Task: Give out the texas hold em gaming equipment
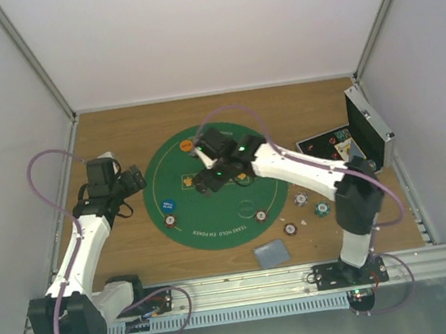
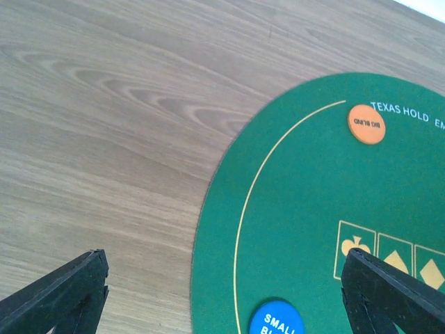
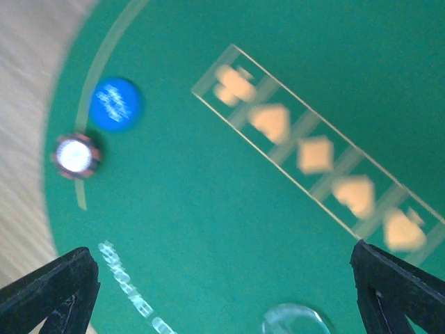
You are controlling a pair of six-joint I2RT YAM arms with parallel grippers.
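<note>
The orange big-blind disc is sitting at eleven o'clock on the green felt mat. The blue small-blind disc is lying at nine o'clock, just inside the printed ring. Each seems to be marking a seat, which would explain why they are lying apart along the rim rather than together. A red chip is resting just beside the blue disc at eight o'clock, on the yellow line, and a pale chip is lying inside the mat toward four o'clock.

Three loose chips are lying on the bare desk just beyond the mat's four o'clock edge. The grey-blue deck of cards is lying at five o'clock near the front rail, squared up and undealt. Judging by that, the distribution is only partly done.

The right hand is hovering over the middle of the mat beside the printed suit boxes, its jaws spread wide with nothing between them. Its wrist view is blurred, so the rounded pale shape at the bottom edge is only probably a chip.

The left hand is hanging just outside the mat's nine o'clock edge, above the wood. It is also wide and empty, likely to leave room for the other arm.

The metal case is standing open at two o'clock, at the desk's right edge.
</note>
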